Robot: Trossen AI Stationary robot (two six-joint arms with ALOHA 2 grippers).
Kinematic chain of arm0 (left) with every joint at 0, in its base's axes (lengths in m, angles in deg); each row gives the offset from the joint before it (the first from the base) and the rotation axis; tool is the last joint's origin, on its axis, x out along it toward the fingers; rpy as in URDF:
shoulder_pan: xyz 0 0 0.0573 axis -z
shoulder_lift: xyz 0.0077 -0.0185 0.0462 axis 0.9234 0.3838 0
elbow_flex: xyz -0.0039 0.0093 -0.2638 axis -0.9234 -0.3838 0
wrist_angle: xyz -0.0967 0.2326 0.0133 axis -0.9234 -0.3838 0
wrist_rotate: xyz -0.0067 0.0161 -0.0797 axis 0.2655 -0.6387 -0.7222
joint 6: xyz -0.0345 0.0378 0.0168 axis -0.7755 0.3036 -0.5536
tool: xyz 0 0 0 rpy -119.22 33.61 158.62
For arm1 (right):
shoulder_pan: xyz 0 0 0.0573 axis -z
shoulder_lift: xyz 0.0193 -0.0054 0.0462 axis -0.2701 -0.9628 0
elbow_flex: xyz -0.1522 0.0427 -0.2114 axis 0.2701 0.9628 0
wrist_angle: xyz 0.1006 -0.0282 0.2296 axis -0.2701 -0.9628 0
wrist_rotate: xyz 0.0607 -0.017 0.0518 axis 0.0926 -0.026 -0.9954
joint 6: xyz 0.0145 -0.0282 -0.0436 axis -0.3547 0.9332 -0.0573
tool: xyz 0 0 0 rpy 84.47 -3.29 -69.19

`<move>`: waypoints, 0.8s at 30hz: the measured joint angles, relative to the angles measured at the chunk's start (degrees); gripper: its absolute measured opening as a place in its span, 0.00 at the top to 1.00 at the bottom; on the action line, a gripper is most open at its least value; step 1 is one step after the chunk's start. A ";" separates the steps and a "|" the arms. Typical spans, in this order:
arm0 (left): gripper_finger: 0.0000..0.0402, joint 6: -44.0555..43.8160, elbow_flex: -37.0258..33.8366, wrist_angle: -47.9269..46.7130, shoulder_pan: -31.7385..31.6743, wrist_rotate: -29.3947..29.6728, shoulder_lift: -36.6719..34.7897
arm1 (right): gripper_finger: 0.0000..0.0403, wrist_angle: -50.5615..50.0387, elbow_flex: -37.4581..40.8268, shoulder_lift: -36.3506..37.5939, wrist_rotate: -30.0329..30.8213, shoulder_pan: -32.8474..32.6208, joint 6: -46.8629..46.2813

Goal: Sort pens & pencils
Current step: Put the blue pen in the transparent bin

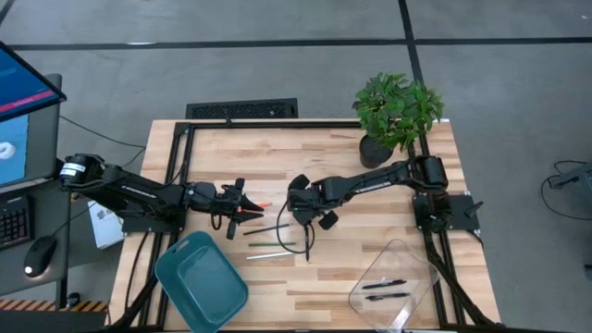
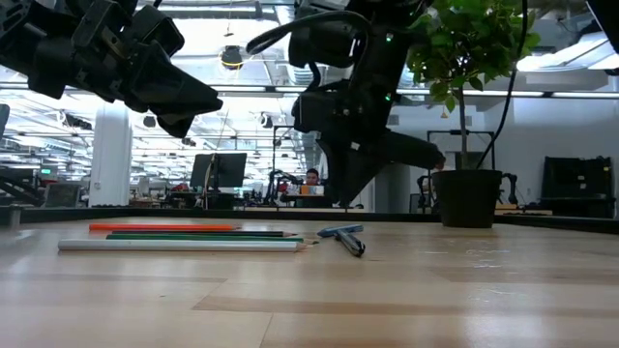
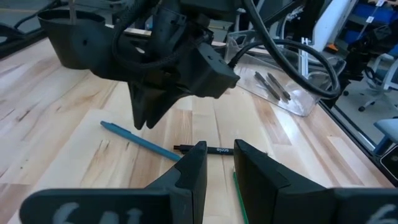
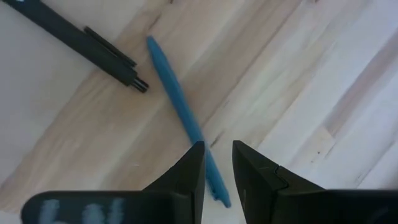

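Four pens in all. Two lie loose mid-table: a blue pen (image 4: 180,106) and a black pen (image 4: 81,43), slim, lying at an angle with tips nearly meeting, right under the right gripper (image 4: 216,163). Two more black pens (image 1: 385,290) lie side by side in the clear tray (image 1: 421,265), well apart from the blue pen, toward the table's front right corner.

Four pencils show clearly, just beside the blue pen on the left arm's side: an orange pencil (image 2: 160,227), a black pencil, a green pencil (image 2: 198,235), a pale pencil (image 2: 179,246), thin, straight, roughly parallel.

Right gripper hovers over the blue pen, jaws a narrow gap apart, gripping nothing. Left gripper (image 3: 219,163) hangs above the pencils, near the blue pen, jaws also slightly parted, empty.

One teal bin (image 1: 200,280) sits near the front edge, beyond the pencils from the blue pen. One potted plant (image 1: 398,111) stands at the back right corner. Bare wood lies between the blue pen and the clear tray.
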 joint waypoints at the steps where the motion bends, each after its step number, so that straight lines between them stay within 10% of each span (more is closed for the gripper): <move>1: 0.82 0.00 0.00 0.00 -0.01 0.00 0.00 | 0.75 0.02 0.00 0.00 -0.10 -0.05 -0.04; 24: 0.82 -0.02 -0.02 0.00 -0.01 -0.02 0.00 | 0.75 -0.42 0.00 0.00 -2.32 0.02 -3.00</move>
